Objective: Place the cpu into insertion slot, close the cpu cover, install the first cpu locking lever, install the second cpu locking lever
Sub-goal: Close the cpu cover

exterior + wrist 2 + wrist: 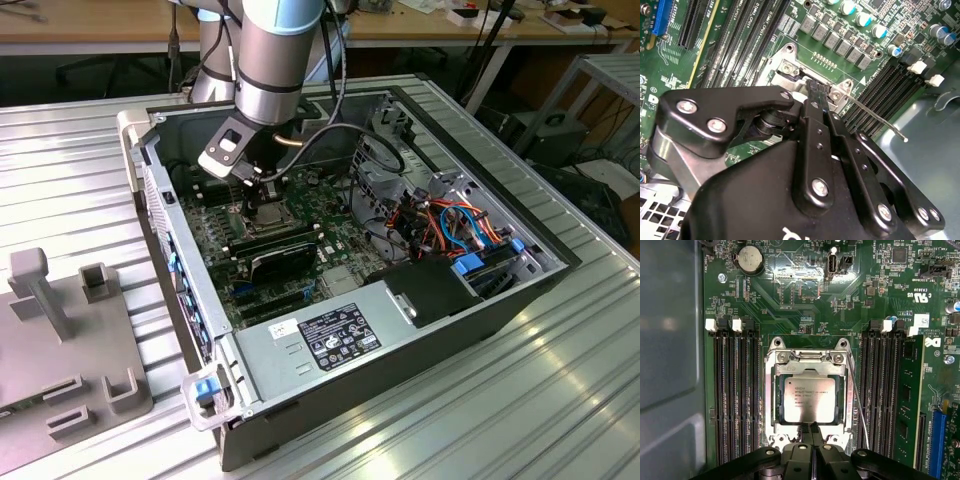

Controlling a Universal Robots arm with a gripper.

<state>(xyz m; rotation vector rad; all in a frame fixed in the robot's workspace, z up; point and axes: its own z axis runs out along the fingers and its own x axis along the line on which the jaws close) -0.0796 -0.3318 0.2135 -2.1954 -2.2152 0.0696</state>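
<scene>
Reaching down from the top of the exterior view, the grey arm [270,70] stands inside an open computer case [420,372] that lies on a ribbed metal table [560,400]. The gripper [262,203] hangs just above the green motherboard [215,235], near the board's middle. A power supply box [330,335] with a label sits at the case's near end. Blue and orange cables [465,222] are bunched toward the exterior view's right. A grey plastic fixture [60,330] sits on the table at the exterior view's left. In the first wrist view, the cpu [809,399] lies flat and square in the insertion slot [841,346], silver top up. The cpu cover [810,368] is down over it, with its frame lying around the chip's edges and the chip showing through the window. Black memory slots [735,400] run along both sides of the socket. A thin wire locking lever [858,407] runs beside the socket at a slant, angling off from the frame toward the gripper's end. The fingertips [808,435] are pressed together with no gap, at the socket's edge just beside the cpu; nothing is seen pinched between them. In the second wrist view, the two black fingers [817,130] converge to a closed point at the socket's metal rim. The locking lever sticks out past that point, its bent end showing against the grey case floor [935,155]. A row of blue-topped capacitors [860,17] stands beyond the socket.
</scene>
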